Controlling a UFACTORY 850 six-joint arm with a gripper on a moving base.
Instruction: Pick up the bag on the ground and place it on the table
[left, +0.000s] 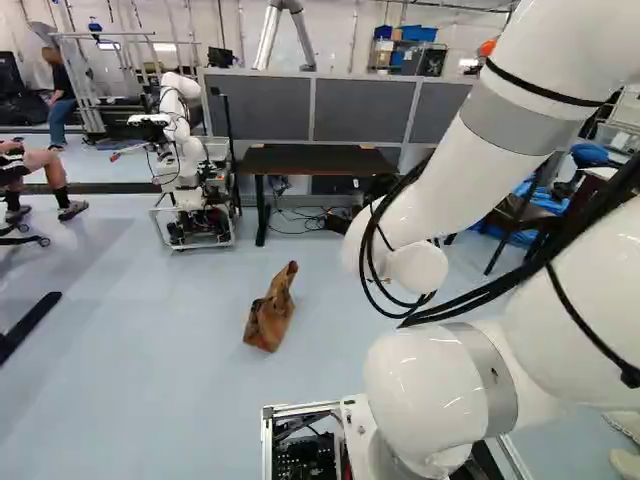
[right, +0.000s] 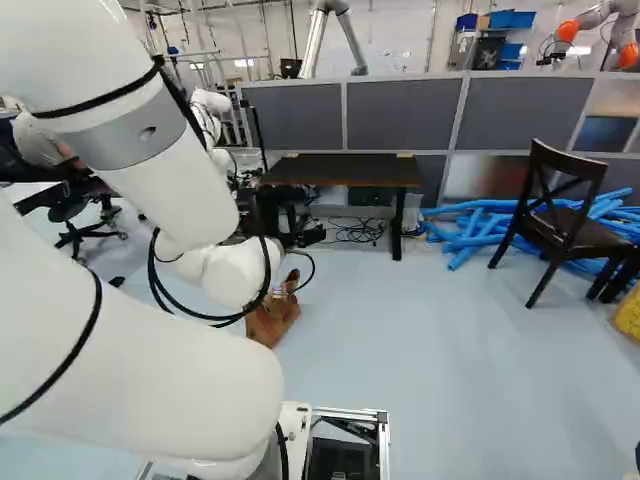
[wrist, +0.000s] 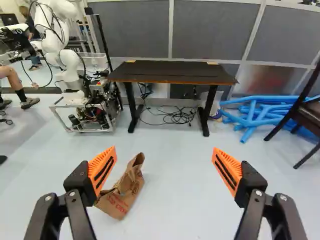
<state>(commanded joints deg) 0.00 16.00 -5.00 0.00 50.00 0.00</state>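
Ahead, across the pale floor (right: 430, 330), a black tabletop (wrist: 172, 71) on dark legs, with a tangle of black cables (wrist: 175, 117) under it and a grey partition (right: 390, 115) behind it. Just beside the tabletop, upper left of the left base view, another robot (left: 180, 140), white, on a wheeled frame. On the tabletop's other side, at the right of the right base view, a pile of blue tubes (right: 470, 228) near a dark wooden chair (right: 572, 235). Across part of both base views, the large white arm (left: 430, 195), in front of part of the bag in the right base view. High in the left base view, blue bins (left: 420, 33) on a shelf, contents too small to tell. On the floor, short of the tabletop, a crumpled brown paper bag (left: 270, 315), narrower end toward the tabletop, contents hidden. From the hand (right: 287, 218), ahead and lower, nearer the finger on the other robot's side and partly behind its orange pad (wrist: 102, 170) in the wrist view. Fingers wide apart, with the bag beyond them and outside their grip.
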